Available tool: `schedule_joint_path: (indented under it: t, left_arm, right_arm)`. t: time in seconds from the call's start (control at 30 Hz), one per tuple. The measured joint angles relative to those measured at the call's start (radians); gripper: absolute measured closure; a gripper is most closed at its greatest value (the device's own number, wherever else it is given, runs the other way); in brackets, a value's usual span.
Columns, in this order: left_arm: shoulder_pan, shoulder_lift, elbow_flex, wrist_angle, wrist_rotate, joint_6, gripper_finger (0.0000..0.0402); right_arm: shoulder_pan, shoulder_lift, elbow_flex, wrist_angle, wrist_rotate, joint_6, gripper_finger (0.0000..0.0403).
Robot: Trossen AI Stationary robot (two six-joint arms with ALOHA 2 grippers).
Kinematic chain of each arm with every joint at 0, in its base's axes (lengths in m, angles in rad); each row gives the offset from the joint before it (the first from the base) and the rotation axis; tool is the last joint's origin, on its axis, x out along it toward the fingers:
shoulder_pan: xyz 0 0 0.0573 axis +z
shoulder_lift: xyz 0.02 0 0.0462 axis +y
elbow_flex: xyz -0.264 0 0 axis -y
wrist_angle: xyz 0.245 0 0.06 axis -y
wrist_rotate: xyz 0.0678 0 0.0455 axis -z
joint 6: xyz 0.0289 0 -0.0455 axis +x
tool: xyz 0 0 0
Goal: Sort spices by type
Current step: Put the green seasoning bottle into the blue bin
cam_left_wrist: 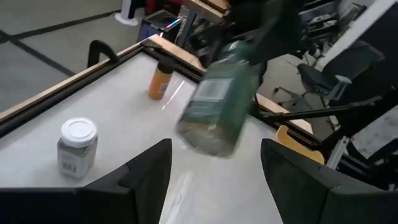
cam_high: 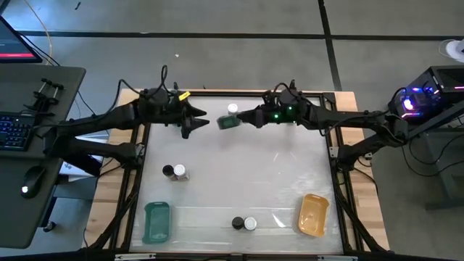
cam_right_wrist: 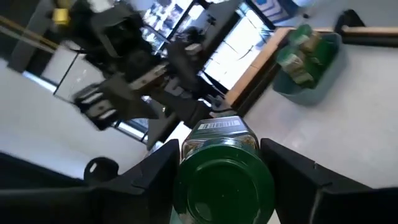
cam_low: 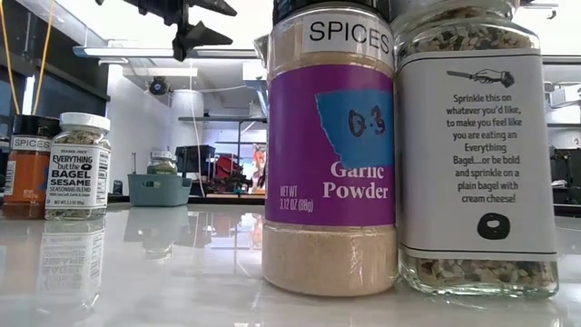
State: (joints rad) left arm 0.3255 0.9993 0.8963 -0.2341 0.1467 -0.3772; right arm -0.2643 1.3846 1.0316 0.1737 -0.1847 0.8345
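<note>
Right pincer (cam_high: 246,117) is clenched on a green-lid jar (cam_high: 229,122), held lid-end in the fingers at the far middle of the surface (cam_high: 239,185), off the top. In the left wrist view the jar (cam_left_wrist: 217,112) hangs tilted, long axis running roughly from the right pincer toward the left one, base end leading.

Left pincer (cam_high: 199,122) sits just beside the jar's free end, jaws released and facing it. Looks like a handover: the left arm is the nearer receiver, jar lies straight ahead between its fingers' line but not yet inside them.

Containers: teal tray (cam_high: 156,221) near-left, orange tray (cam_high: 313,214) near-right; from above both look bare. In the right wrist view a different teal tray (cam_right_wrist: 311,87) holds green-lid jars.

Other jars: white-lid jar (cam_high: 232,109) standing near the held one; dark+white pair (cam_high: 175,172) left-centre; dark+white pair (cam_high: 244,223) at the near edge between the trays.
</note>
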Motion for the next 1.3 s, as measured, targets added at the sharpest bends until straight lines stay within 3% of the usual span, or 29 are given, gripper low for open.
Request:
schedule_joint_path:
  t: [0.13,0.37,0.63,0.93,1.3]
  left_arm:
    - [0.015,-0.002,-0.001,-0.015,-0.003,0.019,0.0168]
    - [0.035,-0.004,0.0,-0.028,-0.004,0.021,0.0168]
    - [0.035,-0.045,0.0,-0.186,-0.004,0.047,0.0168]
    - [0.035,-0.075,0.0,-0.208,-0.005,0.039,0.0168]
    - [0.035,-0.076,0.0,-0.21,-0.005,0.039,0.0168]
  right_arm:
    - [0.01,0.059,0.113,-0.193,-0.011,-0.077,0.0203]
    - [0.031,0.293,0.396,-0.56,-0.038,-0.3,0.0203]
    - [0.031,0.534,0.659,-0.899,-0.001,-0.523,0.0203]
    - [0.034,0.675,0.744,-0.979,0.029,-0.574,0.0202]
    - [0.038,0.697,0.745,-0.942,0.066,-0.633,0.0187]
